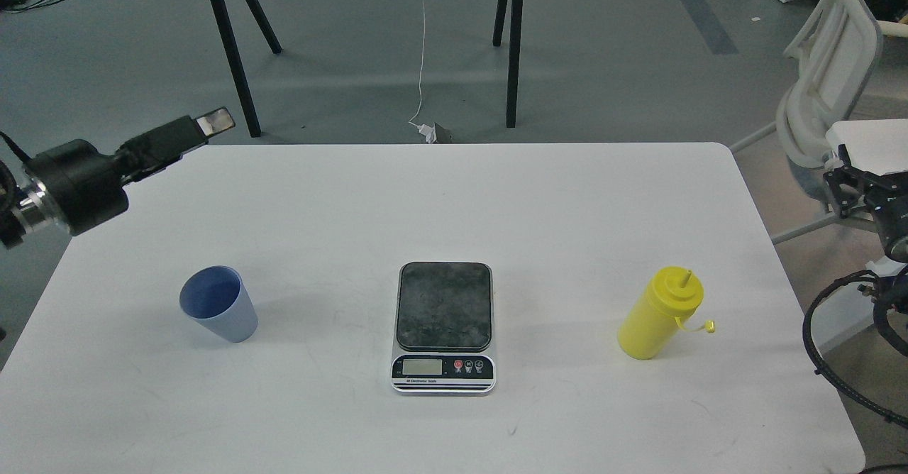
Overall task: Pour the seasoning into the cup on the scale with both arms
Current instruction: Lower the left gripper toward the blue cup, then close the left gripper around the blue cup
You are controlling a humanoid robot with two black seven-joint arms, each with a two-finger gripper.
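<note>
A: What sits on the white rectangular table [440,197]?

B: 3 things in a row. In the middle is the flat rectangular kitchen scale [443,326], with a dark grey platform and a silver front strip carrying an LCD display and small round buttons. Nothing rests on its platform.

A: And the cup?

B: The small light-blue tapered plastic cup [218,304] stands upright on the table, well to the left of the scale, mouth open to the camera.

A: The seasoning?

B: The yellow cylindrical plastic squeeze bottle [660,313] stands upright well to the right of the scale. Its narrow nozzle is uncovered, and the small tethered yellow cap [706,327] hangs off to its right side.

A: Where are the grippers?

B: The left gripper [213,123] is at the far end of the black arm coming in from the left edge, above the table's far left corner, well apart from the cup. It is seen from the side, so I cannot tell whether its fingers are spread or closed. It holds nothing I can see.

A: The right one?

B: The right gripper [848,183] is off the table's right edge, near a white chair [830,69]. It is dark and small; I cannot tell how its fingers stand. Black cables [823,346] loop below it.
</note>
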